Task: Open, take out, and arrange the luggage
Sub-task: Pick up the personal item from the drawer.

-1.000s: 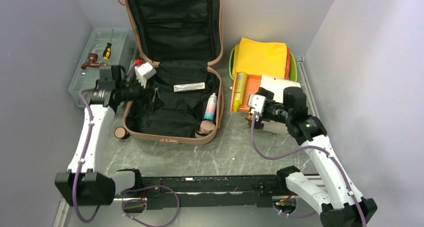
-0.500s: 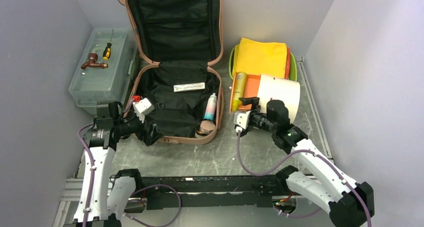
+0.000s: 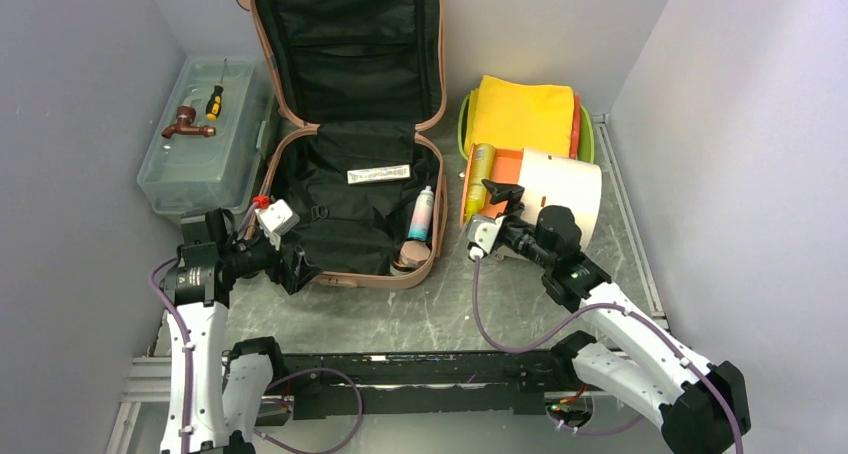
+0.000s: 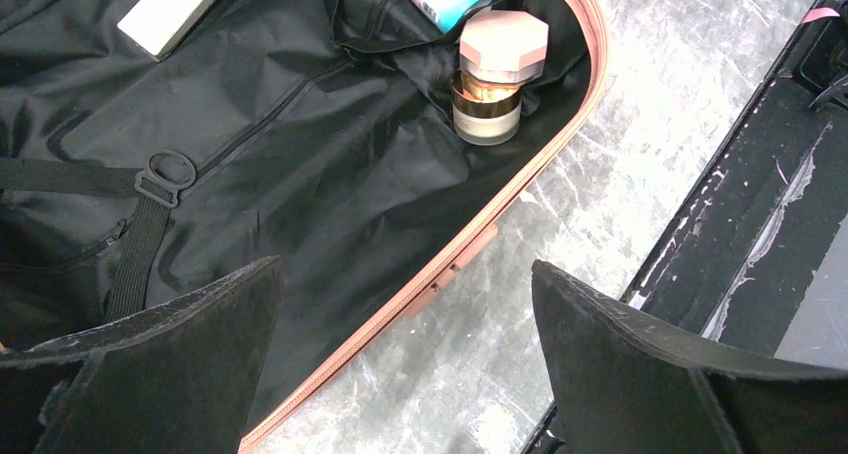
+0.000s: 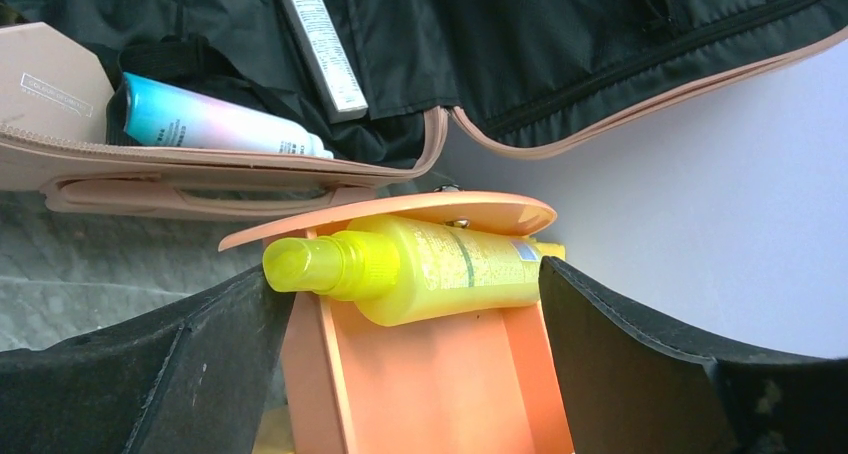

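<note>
**A:** What worries you most here?

**B:** The left gripper [image 4: 405,279]. It hangs over the near rim of the luggage [image 3: 350,174] with its jaws wide apart and empty. The luggage lies open at the far middle of the table [image 3: 450,309], with its lid up. If the left gripper reaches in for the jar [image 4: 497,89] in the near right corner, I think a finger could hit the rim and shove the whole case.

**A:** Anything else in there?

**B:** The loose strap with its ring [image 4: 165,179] lies across the lining, so a finger might snag it.

**A:** And the right gripper [image 5: 405,274]?

**B:** Its jaws are apart too, and it holds nothing. It faces the yellow bottle [image 5: 430,264], which lies on an orange stand [image 5: 430,374] just right of the luggage. The bottle looks round and smooth, so an off-centre squeeze would likely roll it off. I can't tell whether the fingers touch it.
</note>
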Action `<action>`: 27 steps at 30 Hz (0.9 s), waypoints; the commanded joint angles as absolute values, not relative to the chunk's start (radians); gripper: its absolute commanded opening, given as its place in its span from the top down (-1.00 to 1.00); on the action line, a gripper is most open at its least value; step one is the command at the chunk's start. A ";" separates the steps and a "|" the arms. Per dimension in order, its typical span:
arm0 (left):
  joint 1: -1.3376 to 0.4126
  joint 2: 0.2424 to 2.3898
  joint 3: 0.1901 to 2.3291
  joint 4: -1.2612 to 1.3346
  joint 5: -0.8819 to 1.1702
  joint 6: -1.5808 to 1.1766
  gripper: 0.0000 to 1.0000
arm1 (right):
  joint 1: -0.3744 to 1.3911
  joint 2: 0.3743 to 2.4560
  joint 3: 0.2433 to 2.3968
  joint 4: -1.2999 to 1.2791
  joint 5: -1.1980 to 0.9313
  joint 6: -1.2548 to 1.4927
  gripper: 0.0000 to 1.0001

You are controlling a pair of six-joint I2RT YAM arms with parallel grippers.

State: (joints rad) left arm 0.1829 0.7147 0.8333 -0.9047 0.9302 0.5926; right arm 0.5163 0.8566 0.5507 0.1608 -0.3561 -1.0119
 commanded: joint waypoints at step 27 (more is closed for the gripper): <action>0.217 0.709 0.841 -0.923 1.011 0.651 -0.99 | 0.572 0.862 0.537 0.265 -0.277 -1.058 1.00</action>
